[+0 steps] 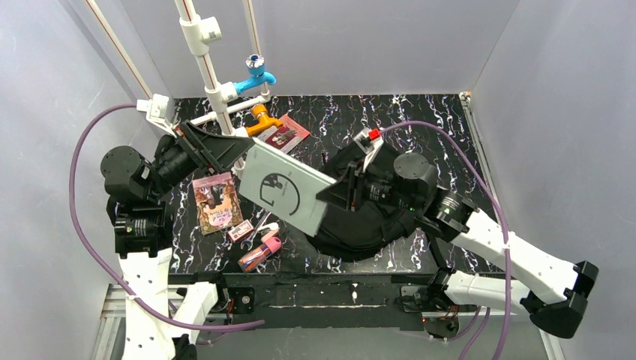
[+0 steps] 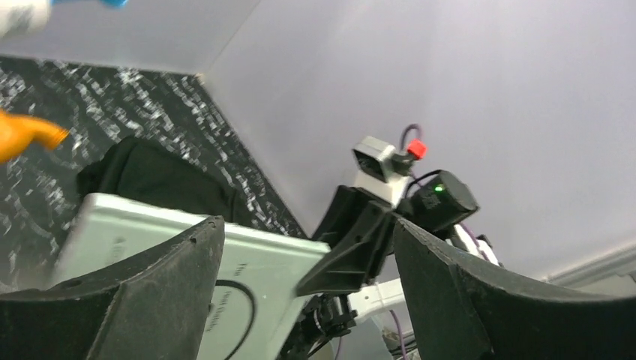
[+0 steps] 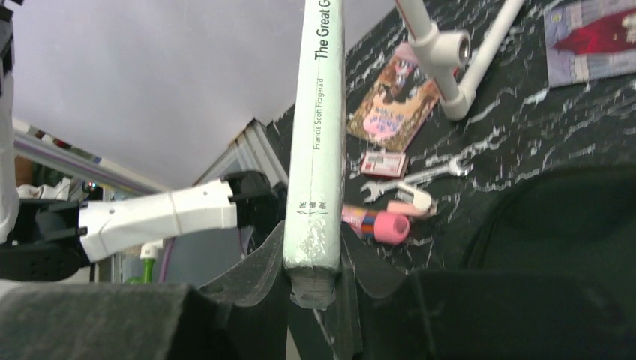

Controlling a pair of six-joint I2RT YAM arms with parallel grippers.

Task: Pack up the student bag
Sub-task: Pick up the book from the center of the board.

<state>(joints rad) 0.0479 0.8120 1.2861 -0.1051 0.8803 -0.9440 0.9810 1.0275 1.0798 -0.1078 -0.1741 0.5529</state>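
A pale green paperback book [image 1: 285,187] hangs tilted above the table's middle. My right gripper [image 1: 337,191] is shut on its right edge. In the right wrist view the book's spine [image 3: 319,135] stands clamped between the fingers of that gripper [image 3: 313,234]. My left gripper [image 1: 238,154] is at the book's upper left corner with its jaws wide apart. The left wrist view shows the book [image 2: 255,262] beyond that open gripper [image 2: 307,292], not pinched. The black student bag [image 1: 360,232] lies slumped under the right arm and also shows in both wrist views [image 2: 150,172] [image 3: 555,225].
Left of the bag lie a pink-brown booklet [image 1: 216,201], a small card [image 1: 240,231], a wrench [image 1: 261,223] and a pink marker [image 1: 259,255]. At the back are a red booklet [image 1: 283,135], an orange fitting [image 1: 262,118] and a white pipe frame [image 1: 210,82] with a blue tap [image 1: 255,75].
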